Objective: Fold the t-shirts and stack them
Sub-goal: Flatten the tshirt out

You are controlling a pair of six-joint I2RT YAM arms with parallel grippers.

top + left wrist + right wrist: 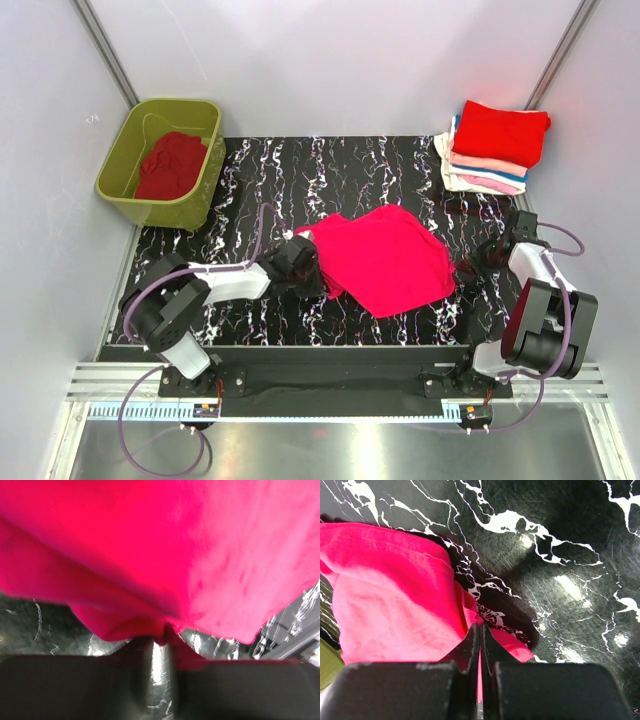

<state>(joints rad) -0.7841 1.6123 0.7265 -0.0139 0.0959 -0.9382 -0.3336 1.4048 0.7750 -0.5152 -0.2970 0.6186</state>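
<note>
Magenta tee point(390, 262) lies spread mid-table, nipped at both side edges.
L gripper point(315, 272): fingers narrow, pinching the tee's left hem, cloth bunched at the tips. R gripper point(462, 268): fingers pressed together on a sliver of the right edge. Black marbled table point(300, 170) underneath. Green tub point(120, 182) sits far-left corner, well apart, w/ crumpled red tee point(172, 165) inside. Folded stack point(495, 150) sits far-right corner, red on top, pale pink & white below.
</note>
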